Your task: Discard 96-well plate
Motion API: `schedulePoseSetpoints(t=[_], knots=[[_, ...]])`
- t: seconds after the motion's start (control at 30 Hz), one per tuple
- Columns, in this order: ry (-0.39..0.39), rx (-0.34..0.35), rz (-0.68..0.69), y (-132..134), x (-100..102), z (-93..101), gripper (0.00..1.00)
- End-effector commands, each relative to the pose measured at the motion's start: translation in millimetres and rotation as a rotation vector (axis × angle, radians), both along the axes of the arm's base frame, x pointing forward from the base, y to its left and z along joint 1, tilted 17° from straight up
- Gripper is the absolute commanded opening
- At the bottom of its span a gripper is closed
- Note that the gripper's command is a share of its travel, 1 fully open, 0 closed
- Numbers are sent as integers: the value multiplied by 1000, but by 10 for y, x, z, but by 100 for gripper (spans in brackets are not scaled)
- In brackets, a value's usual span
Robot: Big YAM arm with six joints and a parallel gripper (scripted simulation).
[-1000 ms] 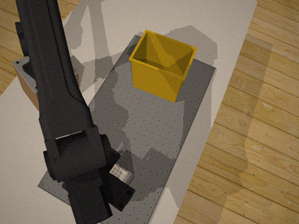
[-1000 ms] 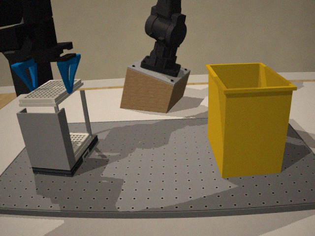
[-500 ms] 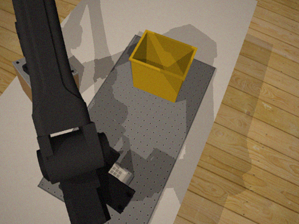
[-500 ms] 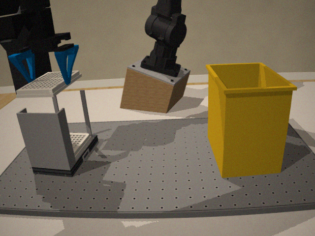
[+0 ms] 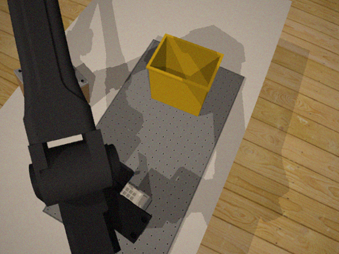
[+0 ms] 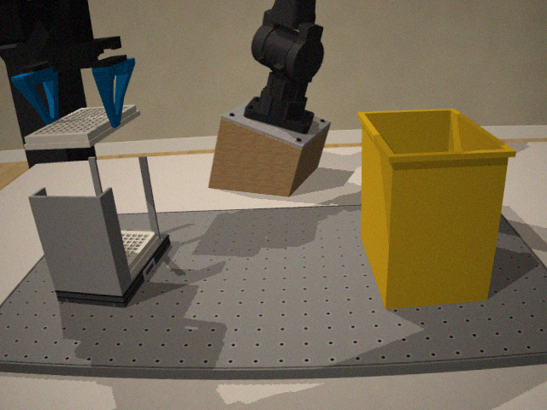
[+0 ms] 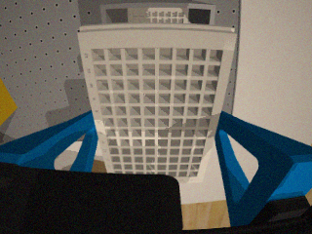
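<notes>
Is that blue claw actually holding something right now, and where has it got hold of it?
Yes. The claw is clamped on the white well plate, one blue finger on each long side, holding it above the rack.

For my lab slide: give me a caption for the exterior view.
Blue jaws hold the upper plate above rack K1; the yellow bin W1 stands upright.
</notes>
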State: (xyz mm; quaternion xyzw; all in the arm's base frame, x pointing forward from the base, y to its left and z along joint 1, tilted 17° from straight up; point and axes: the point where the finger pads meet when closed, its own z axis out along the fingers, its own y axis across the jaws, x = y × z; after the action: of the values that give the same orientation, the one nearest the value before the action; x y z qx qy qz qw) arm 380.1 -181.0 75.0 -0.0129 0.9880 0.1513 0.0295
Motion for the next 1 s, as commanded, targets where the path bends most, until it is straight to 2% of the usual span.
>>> schedulePoseSetpoints(t=[0.0,0.37,0.5,0.53,0.97], knots=[[-79,-50,-2,-203,191,383,0],[-78,-52,-10,-259,164,523,0],[-82,-53,1,-206,187,491,0],[-49,-31,-3,-157,125,354,0],[-49,-31,-3,-157,125,354,0]])
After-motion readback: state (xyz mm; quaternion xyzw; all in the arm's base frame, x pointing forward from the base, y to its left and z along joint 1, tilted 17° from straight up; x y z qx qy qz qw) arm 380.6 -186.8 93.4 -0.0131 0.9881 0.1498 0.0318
